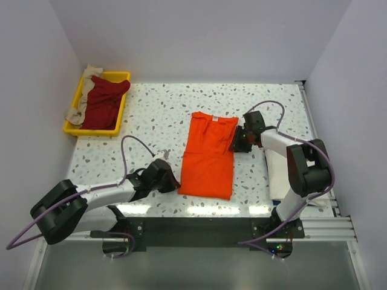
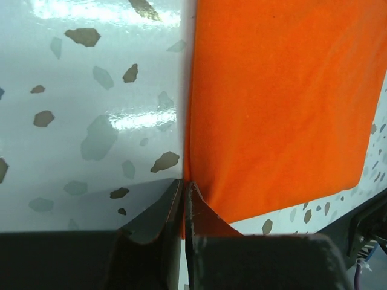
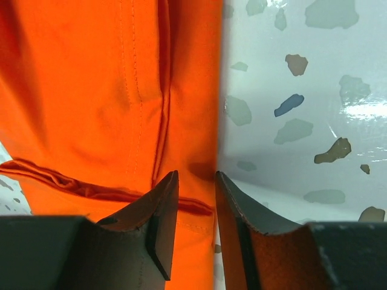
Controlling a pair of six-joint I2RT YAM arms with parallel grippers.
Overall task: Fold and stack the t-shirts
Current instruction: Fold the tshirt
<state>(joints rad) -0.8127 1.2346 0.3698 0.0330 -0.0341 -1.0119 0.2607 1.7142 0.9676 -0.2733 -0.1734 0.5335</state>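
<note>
An orange t-shirt (image 1: pixel 208 157) lies flat in the middle of the table, folded into a long strip with its collar at the far end. My left gripper (image 1: pixel 175 182) is at its near left edge. In the left wrist view its jaws (image 2: pixel 184 184) stand a thin slit apart, with the orange t-shirt's (image 2: pixel 272 90) edge in the slit. My right gripper (image 1: pixel 235 142) is at the far right edge. It is open (image 3: pixel 196 176), and the right edge of the orange t-shirt (image 3: pixel 91 90) lies loose between the fingers. A dark red t-shirt (image 1: pixel 103 103) and a beige one (image 1: pixel 91 75) lie in a tray.
The yellow tray (image 1: pixel 118 76) stands at the far left corner. A cream-white folded cloth (image 1: pixel 279 172) lies at the right side under my right arm. White walls close in the table on three sides.
</note>
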